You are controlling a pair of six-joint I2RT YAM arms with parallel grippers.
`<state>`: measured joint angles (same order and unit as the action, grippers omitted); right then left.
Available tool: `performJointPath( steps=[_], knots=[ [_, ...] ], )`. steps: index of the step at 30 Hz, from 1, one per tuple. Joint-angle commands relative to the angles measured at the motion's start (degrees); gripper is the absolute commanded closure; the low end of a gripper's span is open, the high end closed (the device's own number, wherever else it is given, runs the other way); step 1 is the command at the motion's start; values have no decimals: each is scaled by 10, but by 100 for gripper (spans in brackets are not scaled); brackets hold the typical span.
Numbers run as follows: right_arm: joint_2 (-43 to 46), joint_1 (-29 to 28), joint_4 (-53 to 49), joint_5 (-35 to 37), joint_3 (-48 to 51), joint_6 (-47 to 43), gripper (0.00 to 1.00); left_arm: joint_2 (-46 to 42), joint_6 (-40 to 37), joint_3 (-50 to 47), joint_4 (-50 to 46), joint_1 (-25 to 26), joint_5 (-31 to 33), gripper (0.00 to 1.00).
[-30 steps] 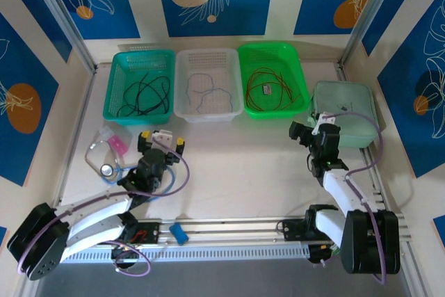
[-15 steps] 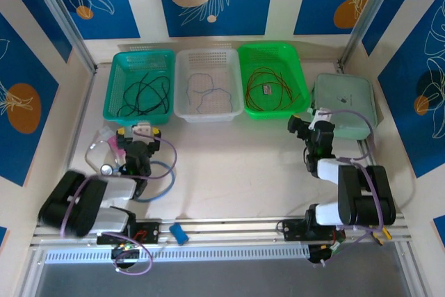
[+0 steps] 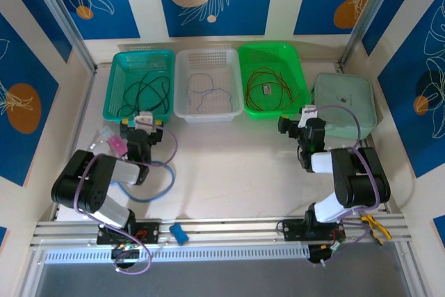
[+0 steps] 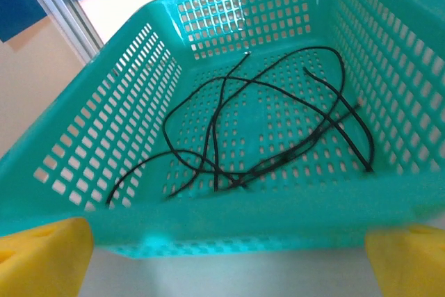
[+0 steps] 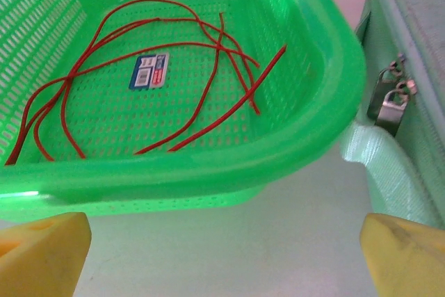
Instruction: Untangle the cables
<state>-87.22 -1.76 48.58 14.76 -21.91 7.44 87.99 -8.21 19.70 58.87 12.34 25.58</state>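
Gaping empty, the left gripper point(image 4: 226, 259) faces black cables point(image 4: 278, 161) in a basket point(image 4: 208, 220); the right gripper point(image 5: 224, 252), likewise, red cables point(image 5: 221, 45).

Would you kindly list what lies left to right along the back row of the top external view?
Teal basket holding black cables, white basket holding a pale cable, green basket holding red cables, pale green case.

Black cables point(image 4: 278, 160), teal basket point(image 4: 125, 123); red cables point(image 5: 229, 99), green basket point(image 5: 208, 165).
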Motion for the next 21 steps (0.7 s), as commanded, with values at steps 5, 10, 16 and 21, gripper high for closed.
performJointPath(
  steps=[5, 10, 16, 21],
  knots=[
    [1, 3, -3, -14, -9, -4, 1, -1, 65, 8, -56, -59, -125, 0],
    [1, 3, -3, -14, -10, -4, 1, 23, 58, -48, 87, -65, -143, 0],
    [1, 3, -3, -14, -10, -4, 1, 19, 71, 6, -22, -66, -116, 1],
    [0, 3, -5, -15, -12, -4, 1, 18, 71, 6, -24, -66, -115, 1]
  ],
)
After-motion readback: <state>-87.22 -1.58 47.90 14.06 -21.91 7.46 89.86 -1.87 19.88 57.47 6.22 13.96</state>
